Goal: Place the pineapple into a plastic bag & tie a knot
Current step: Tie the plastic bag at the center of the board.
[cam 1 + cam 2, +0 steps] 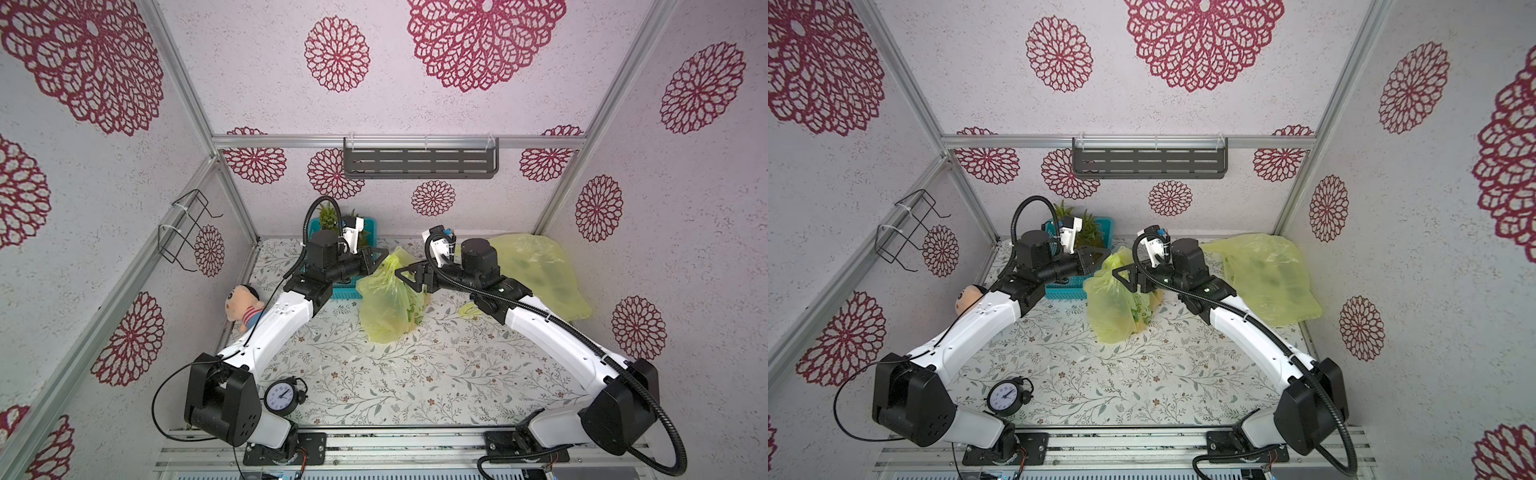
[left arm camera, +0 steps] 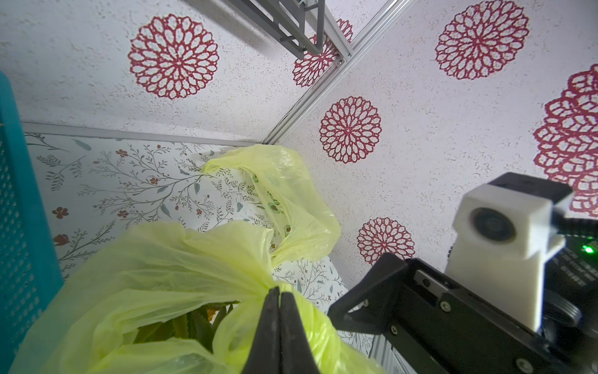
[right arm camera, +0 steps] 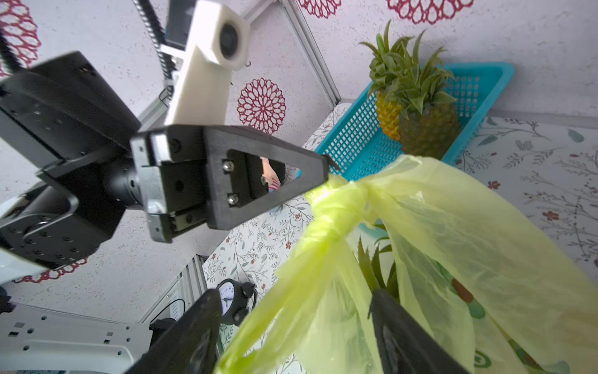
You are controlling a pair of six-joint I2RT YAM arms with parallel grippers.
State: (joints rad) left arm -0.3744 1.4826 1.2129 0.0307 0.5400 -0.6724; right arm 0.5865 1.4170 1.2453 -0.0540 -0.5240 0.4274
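Pineapple (image 2: 194,323): inside the yellow-green plastic bag (image 1: 384,307), which stands on the table (image 1: 415,374) between the 2 arms in both top views. I see only its green crown through the bag's mouth in the left wrist view; the film veils the fruit body.

Left end effector (image 2: 279,293): jaws pressed together on the bag's gathered top, holding that bunch of film up while the bag's bottom rests on the table.

Right end effector (image 3: 294,301): jaws spread wide, 1 finger on either side of a loose strip of the bag. I cannot tell whether either finger touches it.

Bag neck (image 3: 343,207): twisted into a tight rope just beside the left end effector's tip. I cannot tell whether it is a finished knot.

Blue basket (image 1: 345,295): just behind the bag, under the left arm, holding 2 spare pineapples (image 3: 427,129), both upright.

Second bag (image 1: 536,266): same colour, lying at the rear right, partly under the right arm.

Plush doll (image 1: 243,305) and alarm clock (image 1: 282,397): along the table's left side, well apart from the bag.
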